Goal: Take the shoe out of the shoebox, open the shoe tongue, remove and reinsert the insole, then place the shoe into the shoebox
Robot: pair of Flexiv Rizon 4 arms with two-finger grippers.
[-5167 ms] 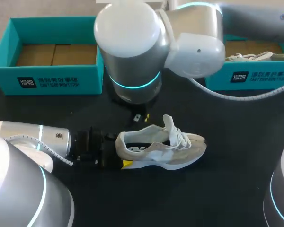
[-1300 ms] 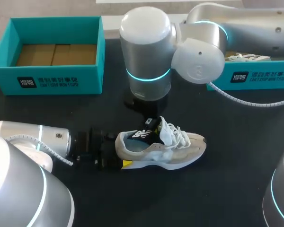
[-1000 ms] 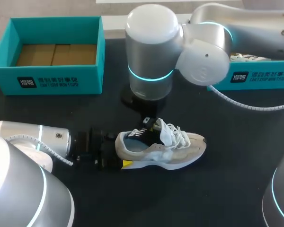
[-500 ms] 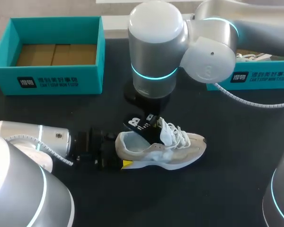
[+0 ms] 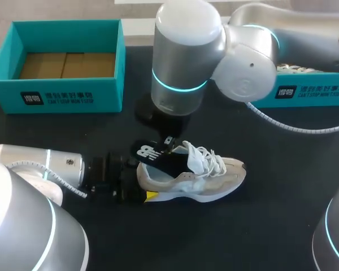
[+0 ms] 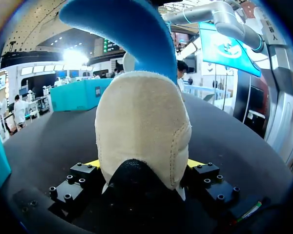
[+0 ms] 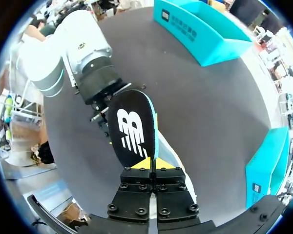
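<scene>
A beige and white shoe (image 5: 206, 175) stands upright on the black table, toe to the right. My left gripper (image 5: 137, 191) is shut on its heel (image 6: 144, 131), with a yellow fingertip (image 6: 94, 163) on each side. My right gripper (image 5: 168, 141) hangs over the shoe's opening, shut on the edge of the black insole (image 5: 153, 156). The insole (image 7: 132, 127) sticks out ahead of the right gripper (image 7: 153, 165), its white logo up, its front end still inside the shoe. Its blue underside (image 6: 132, 34) rises over the heel.
An open teal shoebox (image 5: 62, 93) with a cardboard floor stands at the back left. A second teal shoebox (image 5: 305, 93) at the back right holds another shoe (image 5: 296, 69). My right arm's large joint (image 5: 183, 62) hangs over the table's middle.
My right gripper has moved left and towards the heel, drawing the insole further out of the shoe. The left arm and the shoe have kept still.
</scene>
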